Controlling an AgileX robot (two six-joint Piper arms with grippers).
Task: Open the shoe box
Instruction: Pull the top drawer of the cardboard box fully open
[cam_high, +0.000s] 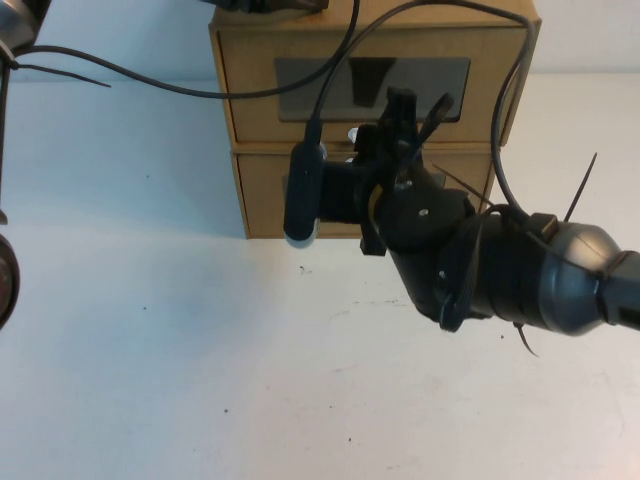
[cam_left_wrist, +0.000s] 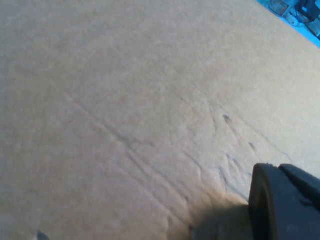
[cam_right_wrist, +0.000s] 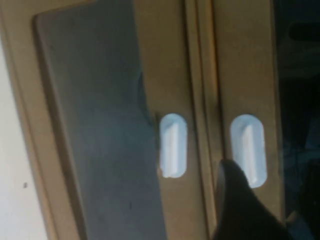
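1. A white table (cam_high: 200, 380) fills the near side of the room, its top matte and faintly scuffed.
2. A few tiny dark specks (cam_high: 349, 438) lie scattered across it.
3. A pale backdrop (cam_high: 110, 40) rises behind the table's far edge.
4. A strip of bright blue surface (cam_left_wrist: 300, 27) carries some dark clutter, too blurred to name.

Right hand (cam_high: 418, 108) forward, fingers spread; left hand (cam_left_wrist: 283, 204) far forward, angled down.

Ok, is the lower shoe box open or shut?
Shut: lower shoe box front lies flush with the upper box; right gripper at its front, left gripper close over cardboard.
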